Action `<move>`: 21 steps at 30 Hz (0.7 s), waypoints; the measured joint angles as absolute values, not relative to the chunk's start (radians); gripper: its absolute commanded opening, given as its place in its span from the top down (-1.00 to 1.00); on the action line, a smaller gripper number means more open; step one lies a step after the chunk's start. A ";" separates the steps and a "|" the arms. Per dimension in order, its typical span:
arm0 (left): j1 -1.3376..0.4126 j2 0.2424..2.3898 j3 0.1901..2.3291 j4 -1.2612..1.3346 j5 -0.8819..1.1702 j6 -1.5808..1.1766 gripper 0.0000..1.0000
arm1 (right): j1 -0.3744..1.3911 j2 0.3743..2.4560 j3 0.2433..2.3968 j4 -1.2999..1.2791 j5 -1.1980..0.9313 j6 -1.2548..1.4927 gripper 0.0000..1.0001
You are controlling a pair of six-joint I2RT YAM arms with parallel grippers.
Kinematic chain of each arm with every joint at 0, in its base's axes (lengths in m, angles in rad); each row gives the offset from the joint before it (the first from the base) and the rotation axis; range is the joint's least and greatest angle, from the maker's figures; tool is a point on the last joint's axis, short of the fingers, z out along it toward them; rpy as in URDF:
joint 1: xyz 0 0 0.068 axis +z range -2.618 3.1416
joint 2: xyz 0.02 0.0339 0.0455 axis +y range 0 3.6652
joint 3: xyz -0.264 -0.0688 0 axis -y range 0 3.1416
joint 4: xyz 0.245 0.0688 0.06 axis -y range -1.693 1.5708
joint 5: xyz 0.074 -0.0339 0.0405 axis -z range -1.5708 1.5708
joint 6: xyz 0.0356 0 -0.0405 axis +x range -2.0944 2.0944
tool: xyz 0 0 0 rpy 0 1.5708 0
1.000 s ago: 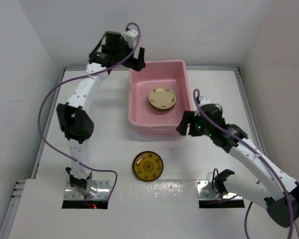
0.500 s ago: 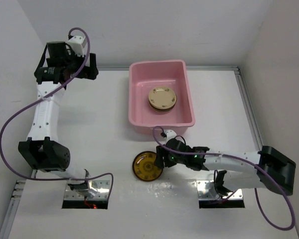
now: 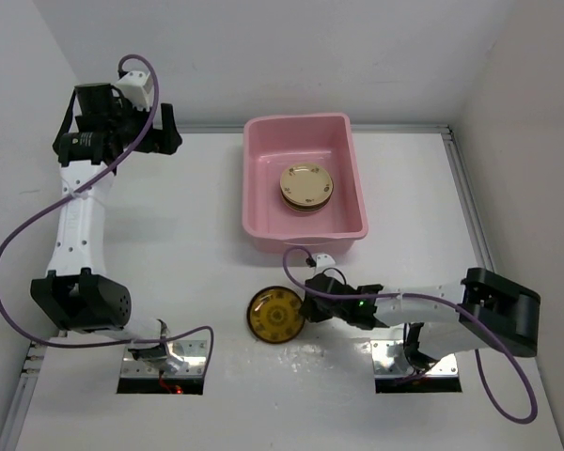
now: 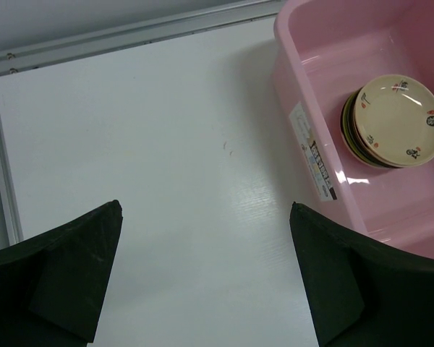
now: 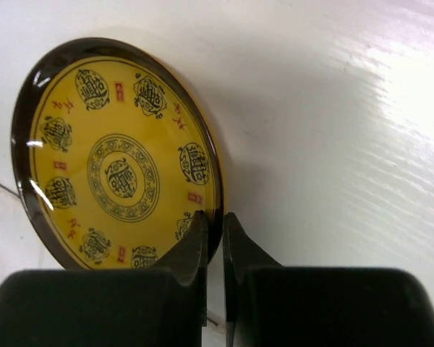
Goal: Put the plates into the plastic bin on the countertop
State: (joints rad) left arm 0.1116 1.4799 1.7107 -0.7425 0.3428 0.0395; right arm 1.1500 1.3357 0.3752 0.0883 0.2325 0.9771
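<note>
An amber-yellow patterned plate [image 3: 274, 315] with a dark rim lies on the white countertop [image 3: 188, 244] in front of the pink plastic bin [image 3: 301, 120]. My right gripper [image 3: 305, 308] reaches in low from the right and is shut on this plate's right rim. In the right wrist view the two fingers pinch the edge of the plate [image 5: 116, 173] at the right gripper [image 5: 213, 217]. A stack of plates [image 3: 306, 186] with a cream one on top sits inside the bin. My left gripper [image 3: 120, 136] hangs open and empty over the far left of the countertop.
White walls close in the countertop on the left, back and right. In the left wrist view the left gripper [image 4: 205, 210] looks down on bare white surface, with the bin wall [image 4: 304, 87] and its stack of plates [image 4: 398, 119] to the right.
My right gripper has closed on the yellow plate's rim, and the plate sits slightly further left. The left arm drifted a little to the left, still open.
</note>
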 measured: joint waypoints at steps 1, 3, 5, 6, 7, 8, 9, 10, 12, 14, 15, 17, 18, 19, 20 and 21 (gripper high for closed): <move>0.113 1.477 1.711 -0.743 0.344 0.039 -1.00 | 1.150 1.333 0.377 0.090 0.234 0.981 1.00; 0.113 1.473 1.711 -0.743 0.345 0.039 -1.00 | 1.155 1.316 0.382 0.080 0.236 0.976 1.00; 0.117 1.471 1.711 -0.743 0.350 0.039 -1.00 | 1.165 1.279 0.393 0.040 0.236 0.958 1.00; 0.118 1.470 1.711 -0.743 0.352 0.038 -1.00 | 1.169 1.258 0.406 0.013 0.233 0.941 1.00; 0.121 1.470 1.711 -0.743 0.353 0.036 -1.00 | 1.173 1.235 0.426 -0.017 0.228 0.919 1.00; 0.125 1.470 1.711 -0.743 0.355 0.035 -1.00 | 1.176 1.215 0.451 -0.051 0.215 0.889 1.00; 0.130 1.470 1.711 -0.743 0.355 0.033 -1.00 | 1.179 1.195 0.490 -0.094 0.197 0.853 1.00; 0.134 1.470 1.711 -0.743 0.356 0.032 -1.00 | 1.180 1.183 0.535 -0.137 0.176 0.820 1.00; 0.147 1.470 1.711 -0.743 0.356 0.031 -1.00 | 1.179 1.173 0.651 -0.208 0.131 0.742 1.00; 0.160 1.470 1.711 -0.743 0.356 0.028 -1.00 | 1.168 1.170 0.773 -0.265 0.087 0.687 1.00; 0.170 1.470 1.711 -0.743 0.358 0.025 -1.00 | 1.152 1.170 0.831 -0.281 0.063 0.665 1.00; 0.187 1.471 1.711 -0.743 0.361 0.025 -1.00 | 1.093 1.176 0.955 -0.315 0.030 0.628 1.00; 0.195 1.471 1.711 -0.743 0.362 0.024 -1.00 | 1.052 1.182 1.006 -0.322 0.017 0.618 1.00; 0.204 1.471 1.711 -0.743 0.363 0.024 -1.00 | 0.997 1.193 1.058 -0.329 0.012 0.606 1.00; 0.213 1.471 1.711 -0.742 0.363 0.023 -1.00 | 0.943 1.205 1.101 -0.332 0.014 0.598 1.00; 0.223 1.472 1.711 -0.741 0.363 0.022 -1.00 | 0.881 1.224 1.141 -0.335 0.015 0.590 1.00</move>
State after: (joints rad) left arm 0.2230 1.4715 1.7107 -0.7414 0.3634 0.0219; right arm 0.8810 1.2240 1.1412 -0.3351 0.0147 0.5896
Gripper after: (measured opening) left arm 0.997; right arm 0.020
